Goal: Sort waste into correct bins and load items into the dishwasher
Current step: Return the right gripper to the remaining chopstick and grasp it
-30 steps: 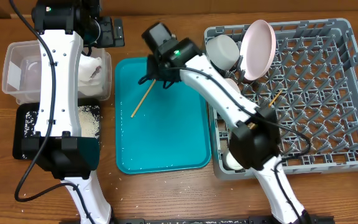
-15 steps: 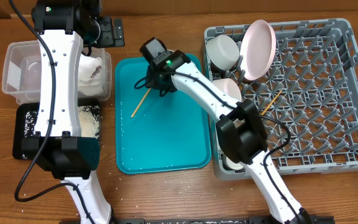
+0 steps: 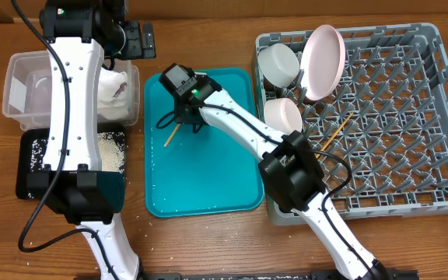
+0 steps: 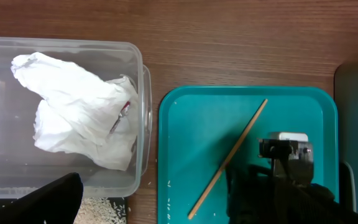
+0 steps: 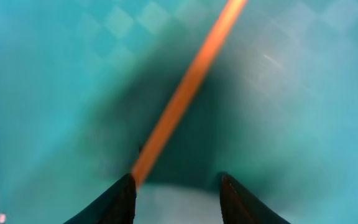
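A wooden chopstick (image 3: 173, 129) lies slanted on the teal tray (image 3: 208, 179); it also shows in the left wrist view (image 4: 229, 158). My right gripper (image 3: 182, 115) hangs low over it, open. In the right wrist view the gripper (image 5: 179, 193) is empty, and the chopstick (image 5: 185, 93) ends at its left fingertip. My left gripper (image 3: 140, 39) is open and empty near the clear tub's (image 3: 18, 89) far right corner. The tub holds a stained napkin (image 4: 73, 118). The black tray (image 3: 29, 167) holds rice (image 3: 112, 152). The grey rack (image 3: 434, 117) holds a pink plate (image 3: 323, 62), two bowls (image 3: 278, 64) and a chopstick (image 3: 334, 132).
The teal tray (image 4: 185, 124) sits between the tub and the rack. My right arm stretches from the front, over the rack's left edge, to the tray. My left arm runs over the tub and black tray. A few grains lie on the table at the front.
My right gripper has moved left and toward the front across the teal tray, coming down over the chopstick. The left arm has not moved.
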{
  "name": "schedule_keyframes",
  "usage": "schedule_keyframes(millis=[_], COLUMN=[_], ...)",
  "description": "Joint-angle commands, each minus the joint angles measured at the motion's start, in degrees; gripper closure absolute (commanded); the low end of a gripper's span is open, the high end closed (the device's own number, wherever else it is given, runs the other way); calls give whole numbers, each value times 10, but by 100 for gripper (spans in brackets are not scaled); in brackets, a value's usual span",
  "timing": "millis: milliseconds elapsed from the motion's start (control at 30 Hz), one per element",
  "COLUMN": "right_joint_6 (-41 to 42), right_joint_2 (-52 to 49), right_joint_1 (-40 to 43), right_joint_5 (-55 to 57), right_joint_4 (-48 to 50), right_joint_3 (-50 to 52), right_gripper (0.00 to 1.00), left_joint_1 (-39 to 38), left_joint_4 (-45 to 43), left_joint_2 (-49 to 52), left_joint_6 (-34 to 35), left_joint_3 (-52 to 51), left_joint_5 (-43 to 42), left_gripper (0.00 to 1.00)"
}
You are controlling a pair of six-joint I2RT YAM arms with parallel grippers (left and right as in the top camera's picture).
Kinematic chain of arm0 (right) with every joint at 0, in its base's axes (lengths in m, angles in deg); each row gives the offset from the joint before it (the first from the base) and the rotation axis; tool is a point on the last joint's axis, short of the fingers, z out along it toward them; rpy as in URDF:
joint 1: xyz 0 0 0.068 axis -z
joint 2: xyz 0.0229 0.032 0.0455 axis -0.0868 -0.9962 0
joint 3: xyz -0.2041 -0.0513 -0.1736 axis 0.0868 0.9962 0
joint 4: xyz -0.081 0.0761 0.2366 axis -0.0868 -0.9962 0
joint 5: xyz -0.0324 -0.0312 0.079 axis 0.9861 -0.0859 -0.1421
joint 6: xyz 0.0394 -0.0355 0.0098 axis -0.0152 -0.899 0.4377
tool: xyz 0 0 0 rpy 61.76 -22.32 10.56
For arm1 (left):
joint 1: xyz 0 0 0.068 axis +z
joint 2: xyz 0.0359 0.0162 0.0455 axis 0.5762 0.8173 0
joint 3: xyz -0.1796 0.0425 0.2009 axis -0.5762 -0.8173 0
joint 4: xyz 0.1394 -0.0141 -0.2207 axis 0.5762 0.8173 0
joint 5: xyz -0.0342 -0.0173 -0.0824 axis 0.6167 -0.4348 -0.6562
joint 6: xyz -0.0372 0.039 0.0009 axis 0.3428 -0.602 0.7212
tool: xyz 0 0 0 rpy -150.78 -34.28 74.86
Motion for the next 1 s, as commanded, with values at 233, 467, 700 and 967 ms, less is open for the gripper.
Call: schedule_keyframes(millis=[233, 467, 700, 967], right_joint_6=[-26, -95, -130, -141], right_joint_2=[-11, -11, -11, -13], right_joint_1=[2, 1, 0, 1], right_joint_5=[-4, 11, -11, -65], right_joint_4=[-72, -28, 51, 87], right_joint_3=[-21, -93, -90, -59], right_gripper=[58, 51, 51, 51], left_joint_1=[-2, -2, -2, -2], left_joint_4=[-1, -1, -1, -1], left_joint_2=[-16, -16, -16, -16], left_joint_6=[2, 2, 2, 2], left_joint_3=[14, 14, 14, 14], left_joint_5=[7, 7, 7, 7], left_gripper=[0, 0, 0, 0])
